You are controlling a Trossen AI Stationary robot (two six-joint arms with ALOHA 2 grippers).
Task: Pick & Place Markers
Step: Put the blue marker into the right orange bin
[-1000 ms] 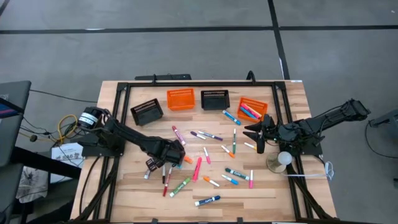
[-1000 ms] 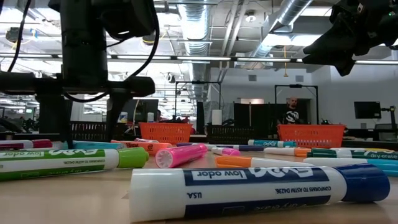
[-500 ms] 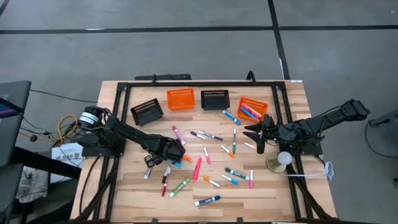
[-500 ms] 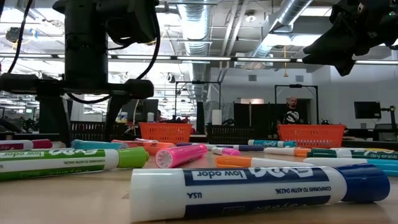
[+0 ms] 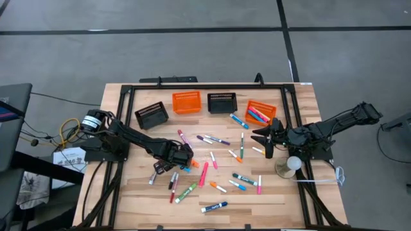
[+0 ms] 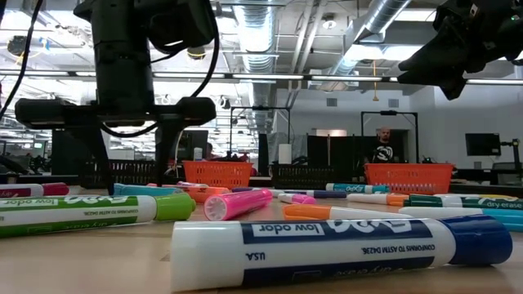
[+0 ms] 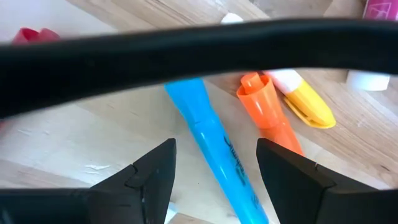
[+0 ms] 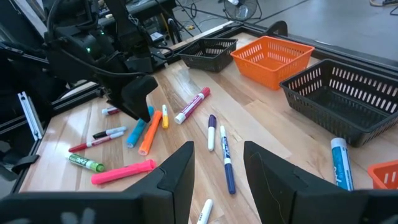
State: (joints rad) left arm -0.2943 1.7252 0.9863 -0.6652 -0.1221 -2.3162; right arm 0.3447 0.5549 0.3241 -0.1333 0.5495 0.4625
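Across the middle of the wooden tabletop [image 5: 138,192] the markers [image 5: 218,167] lie scattered in mixed colours, with a few more resting in the orange basket [image 5: 261,112] at the far right of the basket row. Low over the left part of the scatter, the left pincer [image 5: 182,156] hangs with its fingers [image 7: 152,177] spread apart and nothing between them; just beneath it lie a light blue marker [image 7: 214,146], an orange marker [image 7: 270,115] and a yellow-capped one [image 7: 305,102], close together. Toward the right edge of the tabletop, the right pincer [image 5: 264,138] hovers above the surface with its fingers [image 8: 177,171] parted and empty, pointing toward the scatter. Along the far edge stand two black mesh baskets [image 5: 152,115] and a second orange basket [image 5: 187,101]. Nearest the low camera lies a white marker with a blue cap [image 6: 343,249]. Beyond the tabletop, a person [image 6: 383,148] stands in the room.
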